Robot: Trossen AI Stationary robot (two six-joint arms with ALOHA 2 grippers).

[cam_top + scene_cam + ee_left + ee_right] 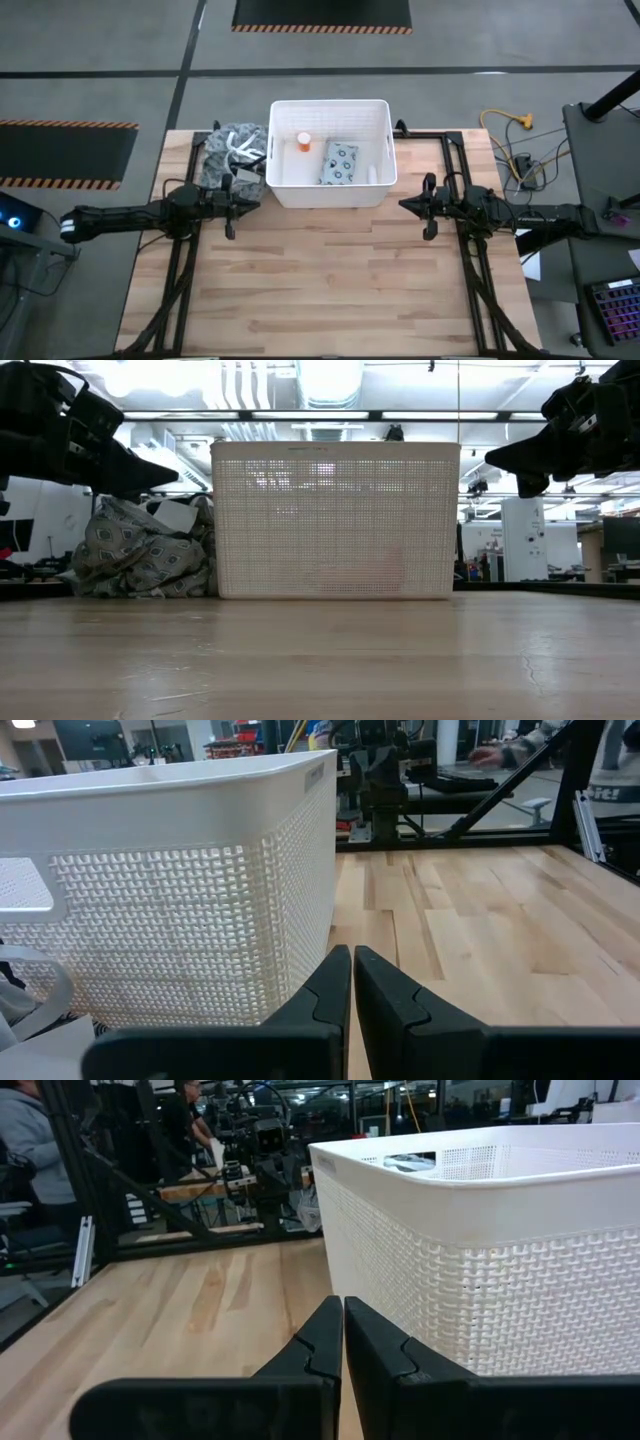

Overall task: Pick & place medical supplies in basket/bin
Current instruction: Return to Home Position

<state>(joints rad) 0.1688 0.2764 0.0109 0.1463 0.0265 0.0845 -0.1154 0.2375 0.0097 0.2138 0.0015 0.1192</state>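
The white ribbed tub [330, 155] stands at the table's far middle; it also shows in the low view as the tub [336, 520]. Inside lie a pale grey-green packet with ring marks [339, 163], a white-capped orange vial [303, 142] and a short white cylinder [371, 173]. My left gripper [255, 203] hovers shut off the tub's near left corner, and in its wrist view the left gripper [352, 956] points past the tub wall. My right gripper [404, 204] hovers shut off the near right corner; its wrist view shows the right gripper [342, 1306] empty.
A grey and white heap of cloth and cords [232, 152] lies against the tub's left side, and shows as a patterned heap [145, 550] in the low view. Bare wooden tabletop [330, 280] stretches in front of the tub. People and equipment stand beyond the table.
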